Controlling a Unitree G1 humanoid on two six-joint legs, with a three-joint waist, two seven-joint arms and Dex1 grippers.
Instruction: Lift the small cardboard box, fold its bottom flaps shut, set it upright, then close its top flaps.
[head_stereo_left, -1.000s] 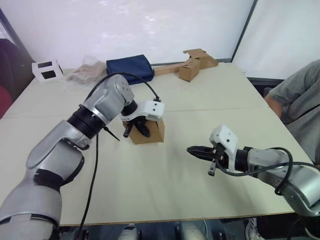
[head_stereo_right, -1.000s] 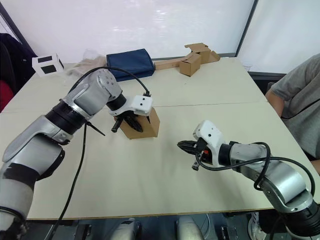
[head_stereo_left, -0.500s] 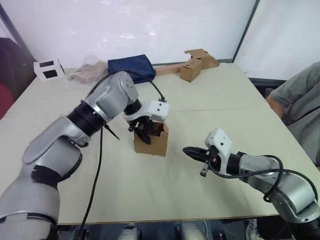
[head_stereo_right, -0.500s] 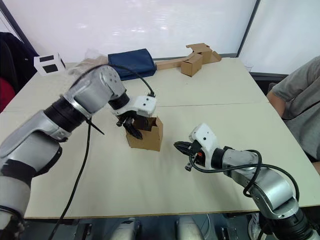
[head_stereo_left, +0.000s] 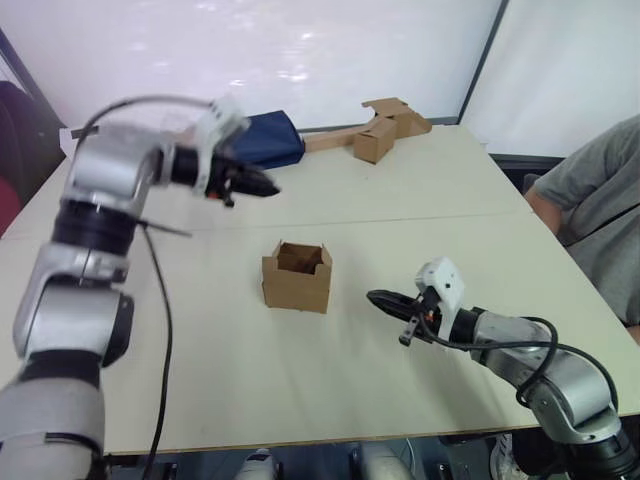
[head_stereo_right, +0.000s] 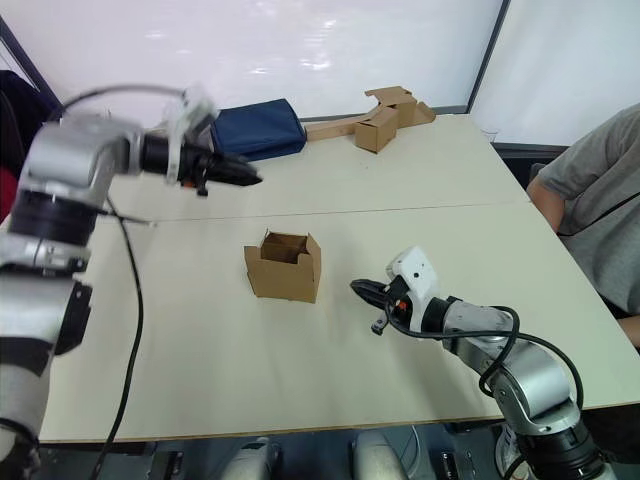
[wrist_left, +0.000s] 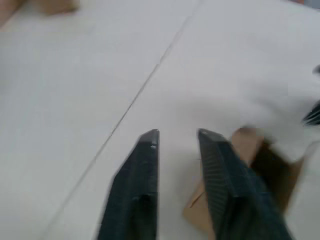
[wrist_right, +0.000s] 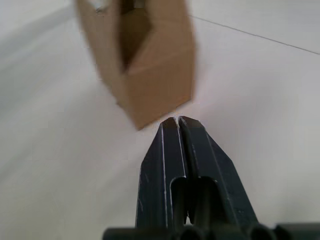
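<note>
The small cardboard box (head_stereo_left: 296, 278) stands upright on the middle of the table (head_stereo_left: 330, 390), free of both grippers. Its top is open, with the top flaps (head_stereo_right: 300, 251) standing up around the opening; the bottom flaps are hidden underneath. My left gripper (head_stereo_left: 262, 187) is raised well away from the box, to its back left near the blue bag, and its fingers (wrist_left: 150, 145) are open with nothing between them. My right gripper (head_stereo_left: 372, 296) hovers low over the table just right of the box, pointing at it, shut and empty (wrist_right: 176, 120).
A folded dark blue bag (head_stereo_left: 258, 140) lies at the back of the table. Another brown box joined to a long cardboard strip (head_stereo_left: 380, 135) sits at the back right. A person in a grey sleeve (head_stereo_left: 600, 200) sits at the table's right edge.
My left gripper has let go of the box and swung up, back and to the left. The box now stands alone and upright. My right gripper has barely moved.
</note>
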